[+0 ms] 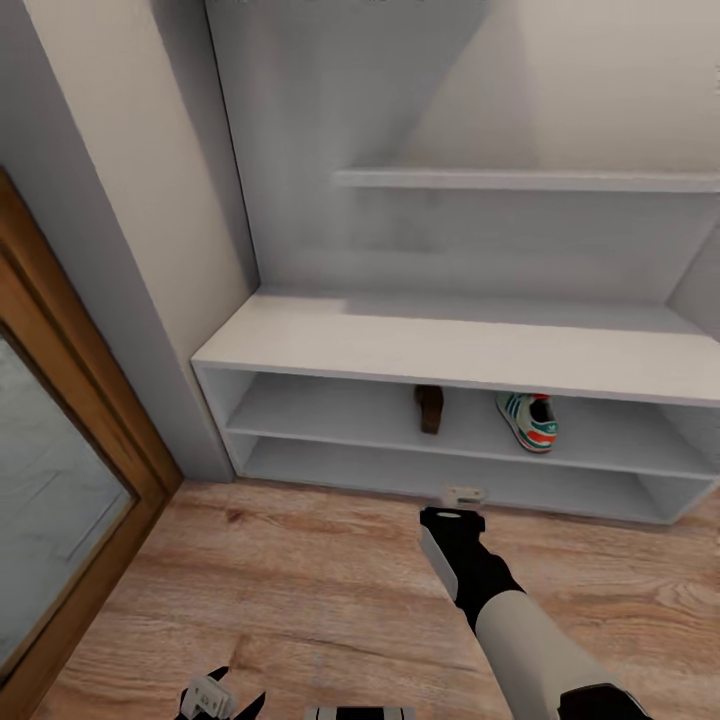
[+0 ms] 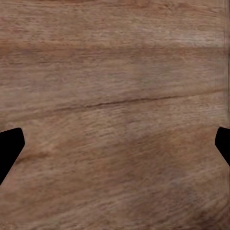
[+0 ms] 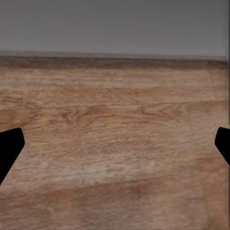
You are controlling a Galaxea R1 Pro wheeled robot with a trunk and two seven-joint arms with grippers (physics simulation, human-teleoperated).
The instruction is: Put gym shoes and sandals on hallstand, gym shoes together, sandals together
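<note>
While both grippers, left (image 2: 115, 143) and right (image 3: 115, 143), are gaping wide over grainy wood-plank floor (image 1: 300, 600), 1 striped sneaker (image 1: 529, 420) is sitting beside 1 slim brown sandal (image 1: 430, 408) on the pale hallstand (image 1: 400, 345)

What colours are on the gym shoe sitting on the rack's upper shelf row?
The gym shoe is white with green stripes and red-orange accents, best seen in the head view.

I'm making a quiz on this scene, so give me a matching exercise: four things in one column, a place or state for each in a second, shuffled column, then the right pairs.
Things:
1. gym shoe
2. sandal
3. right gripper
4. left gripper

Places or states:
A. low at the head view's bottom edge, over the floor
B. brown, on the upper shelf row, left of the other shoe
C. reaching toward the hallstand's base
D. white with green stripes, on the upper shelf row

Pairs: 1-D, 2-B, 3-C, 4-A
</note>
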